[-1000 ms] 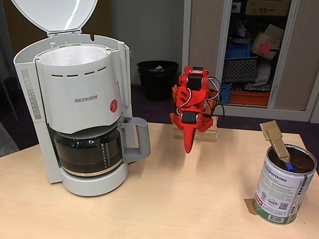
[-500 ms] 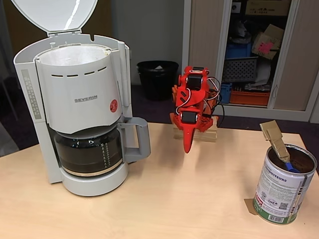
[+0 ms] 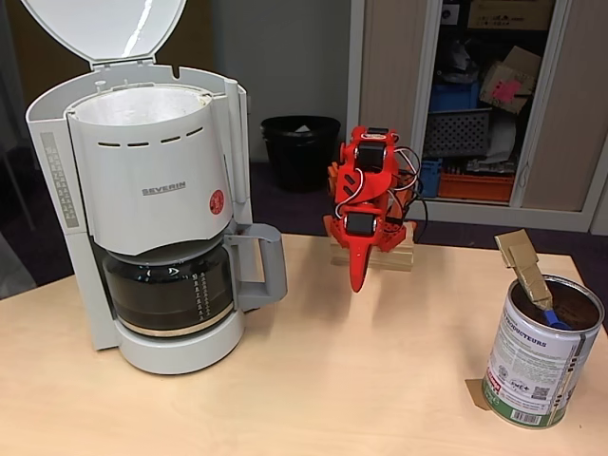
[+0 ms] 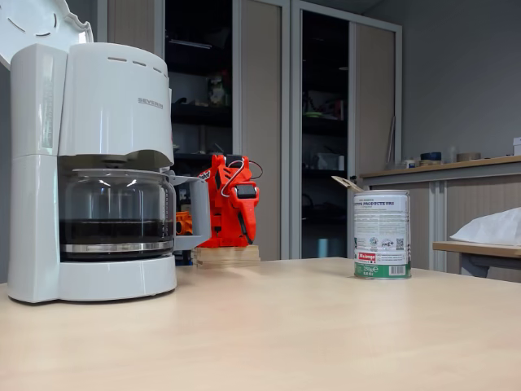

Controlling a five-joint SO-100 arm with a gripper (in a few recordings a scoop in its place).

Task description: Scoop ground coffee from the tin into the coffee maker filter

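Observation:
The shiny tin (image 3: 535, 369) with its white label and green band stands at the table's right, also seen in another fixed view as the tin (image 4: 382, 236). Dark ground coffee (image 3: 573, 302) fills it. A blue scoop (image 3: 555, 319) with a cardboard handle (image 3: 524, 260) leans inside. The white paper filter (image 3: 142, 103) lines the pale-grey SEVERIN basket (image 3: 157, 185) at the left. My red gripper (image 3: 358, 278) hangs folded at the back middle, pointing down, shut and empty, far from both. It shows beside the machine as the gripper (image 4: 242, 230).
The glass carafe (image 3: 171, 290) with dark liquid sits under the basket, and the oval lid (image 3: 104, 27) stands open above. My arm rests on a wooden block (image 3: 375, 256). A black bin (image 3: 299, 150) and an open cabinet (image 3: 480, 104) lie behind the table.

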